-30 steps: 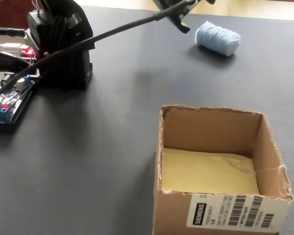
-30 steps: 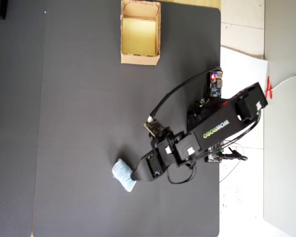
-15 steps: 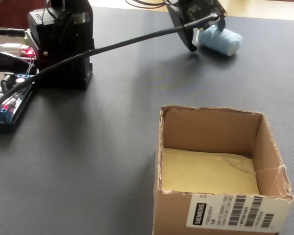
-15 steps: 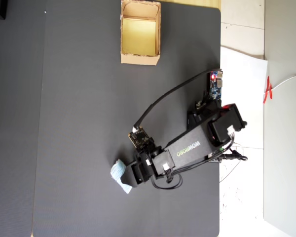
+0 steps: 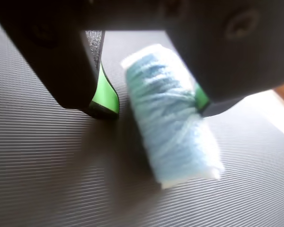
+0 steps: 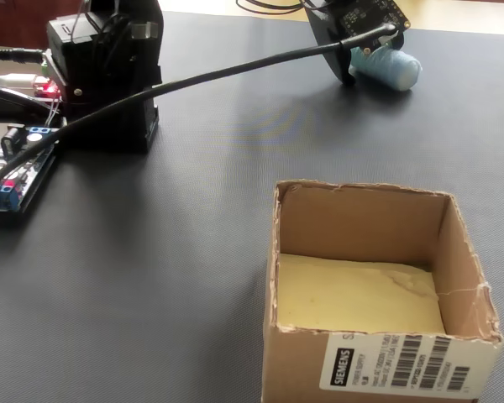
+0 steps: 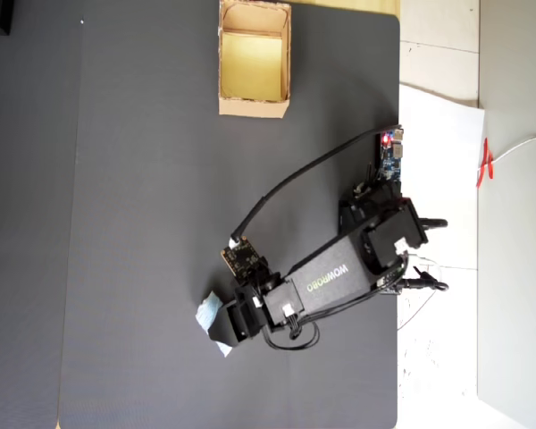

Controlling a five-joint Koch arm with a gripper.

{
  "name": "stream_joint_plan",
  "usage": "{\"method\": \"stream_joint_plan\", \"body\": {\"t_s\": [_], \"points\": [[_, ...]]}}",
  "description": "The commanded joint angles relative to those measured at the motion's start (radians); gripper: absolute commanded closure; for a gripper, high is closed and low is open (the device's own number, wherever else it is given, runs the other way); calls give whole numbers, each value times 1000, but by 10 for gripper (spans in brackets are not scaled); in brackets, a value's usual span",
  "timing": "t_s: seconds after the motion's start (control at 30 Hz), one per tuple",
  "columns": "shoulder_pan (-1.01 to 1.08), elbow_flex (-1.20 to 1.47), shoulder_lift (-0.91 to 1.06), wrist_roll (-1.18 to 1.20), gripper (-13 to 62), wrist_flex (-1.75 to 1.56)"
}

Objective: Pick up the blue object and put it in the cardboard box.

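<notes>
The blue object point(image 5: 173, 127) is a pale blue yarn-like bundle lying on the dark mat, far from the cardboard box point(image 6: 361, 191). My gripper point(image 5: 154, 101) is down over it and open. One green-padded fingertip point(image 5: 105, 97) stands a gap away on the left, the other point(image 5: 201, 98) is against the bundle's right side. In the fixed view the gripper point(image 6: 357, 63) covers part of the bundle point(image 6: 392, 69). From overhead both ends of the bundle point(image 7: 205, 312) show beside the gripper point(image 7: 221, 326). The box point(image 7: 255, 109) sits at the mat's top edge.
The arm's base point(image 6: 109, 75) and a circuit board point(image 6: 13, 172) stand at the left of the fixed view. A black cable point(image 6: 235, 71) runs from the base to the wrist camera. Overhead, white paper point(image 7: 438, 116) lies past the mat's right edge.
The arm has reached farther out and lowered, so the jaws now straddle the blue object. The bundle has been nudged a little away from the base.
</notes>
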Motion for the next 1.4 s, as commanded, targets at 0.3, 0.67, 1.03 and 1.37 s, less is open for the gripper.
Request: {"method": "stream_joint_plan", "body": {"t_s": [0.3, 0.67, 1.03, 1.37], "points": [[-2, 26, -17, -5, 435, -170], [89, 149, 242, -5, 435, -219], [245, 393, 589, -46, 435, -471], [565, 523, 839, -63, 435, -526]]}}
